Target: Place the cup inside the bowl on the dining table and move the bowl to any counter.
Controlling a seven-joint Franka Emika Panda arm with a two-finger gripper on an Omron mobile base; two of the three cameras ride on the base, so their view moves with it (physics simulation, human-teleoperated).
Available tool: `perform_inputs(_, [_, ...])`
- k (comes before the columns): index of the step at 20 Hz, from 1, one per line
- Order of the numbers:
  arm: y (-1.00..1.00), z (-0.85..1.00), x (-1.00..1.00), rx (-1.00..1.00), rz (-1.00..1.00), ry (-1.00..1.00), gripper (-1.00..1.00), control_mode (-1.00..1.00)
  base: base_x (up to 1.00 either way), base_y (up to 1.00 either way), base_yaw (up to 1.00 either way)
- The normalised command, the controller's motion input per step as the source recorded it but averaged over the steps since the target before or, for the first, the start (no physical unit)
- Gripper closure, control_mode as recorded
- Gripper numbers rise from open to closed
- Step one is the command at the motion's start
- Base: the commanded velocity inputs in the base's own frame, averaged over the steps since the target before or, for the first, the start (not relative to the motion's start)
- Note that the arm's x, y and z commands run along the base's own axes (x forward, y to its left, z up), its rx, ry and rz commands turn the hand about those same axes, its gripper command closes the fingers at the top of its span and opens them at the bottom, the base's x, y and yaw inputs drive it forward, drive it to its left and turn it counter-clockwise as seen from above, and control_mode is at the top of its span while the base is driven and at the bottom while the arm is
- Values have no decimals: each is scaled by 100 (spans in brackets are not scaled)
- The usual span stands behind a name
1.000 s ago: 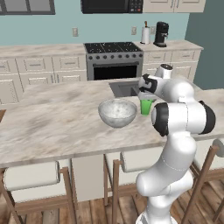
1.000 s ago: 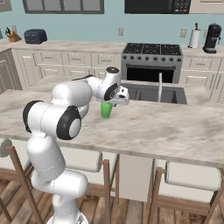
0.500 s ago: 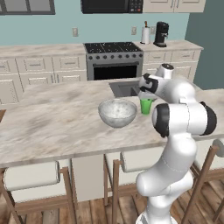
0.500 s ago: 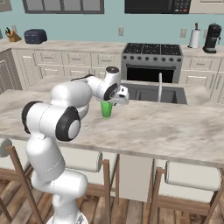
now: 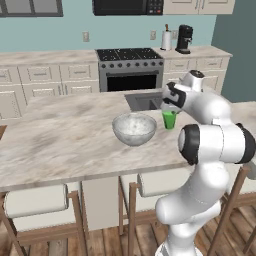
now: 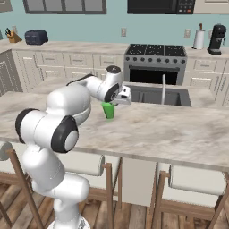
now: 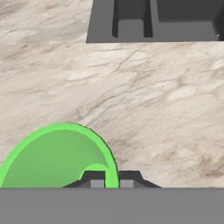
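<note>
Around me: my bench (image 5: 60,145) is the long marbled slab, with the dark sink (image 7: 153,19) cut into it just beyond the cup and stools (image 5: 35,200) tucked under its near edge. Behind it stand the stove (image 5: 130,70), a coffee maker (image 5: 185,39) and a toaster (image 6: 36,36) on the far worktop.
In the way: the bowl (image 5: 134,128) stands on my bench just beside the cup, apart from it; bare marble lies between them.
Cup: the green cup (image 5: 169,119) hangs from my pincer just above my bench, near the sink's edge.
Pincer: my pincer (image 7: 112,178) is closed on the cup's rim, one finger inside the wall and one outside.
Views: the hand view shows the rim pinched between my fingertips; the right base view shows the faucet (image 6: 163,88); the left base view shows the bowl.
</note>
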Motion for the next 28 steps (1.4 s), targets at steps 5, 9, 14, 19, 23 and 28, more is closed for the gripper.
perform_inputs(5, [0,13,-19,0,0,0,100,-100,0,0,0])
perform_inputs(9, [0,11,-7,0,0,-1,100,-100,0,0,0])
perform_inputs(14, [0,28,-1,0,-1,-6,100,-100,0,0,0])
perform_inputs(19, [0,33,0,0,-3,-1,100,-100,0,0,0])
perform_inputs(23, [0,26,-1,0,-3,-1,100,-100,0,0,0])
perform_inputs(28, [2,18,-8,5,-2,0,100,-100,0,0,0])
